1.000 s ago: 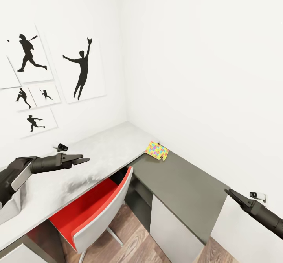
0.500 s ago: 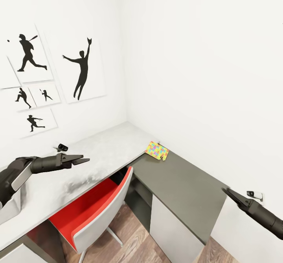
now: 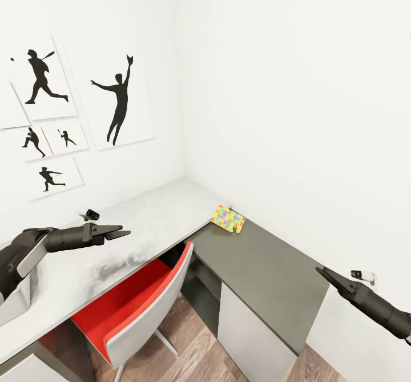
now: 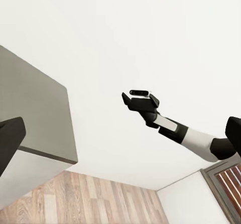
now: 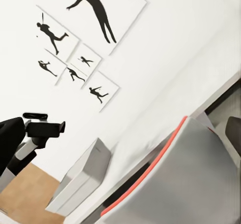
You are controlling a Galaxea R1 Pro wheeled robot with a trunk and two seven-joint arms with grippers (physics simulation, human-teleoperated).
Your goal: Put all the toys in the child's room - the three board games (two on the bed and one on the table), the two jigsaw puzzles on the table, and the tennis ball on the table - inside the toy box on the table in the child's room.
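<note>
Right gripper (image 3: pixel 321 270): nearest, just off the dark cabinet's near end; fingers wide open.
Left gripper (image 3: pixel 119 232): above the pale table (image 3: pixel 142 222); fingers wide open, empty.
Jigsaw puzzle (image 3: pixel 228 218): flat at the cabinet's far end, beside the table corner, long axis toward the right wall.

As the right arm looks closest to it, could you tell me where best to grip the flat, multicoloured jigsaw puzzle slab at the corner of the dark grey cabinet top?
The flat, multicoloured jigsaw puzzle slab lies flat near the wall, so probably pinch its near edge, facing the open dark grey cabinet top. The right gripper should come low from the room side; the far edge leaves little finger room.
</note>
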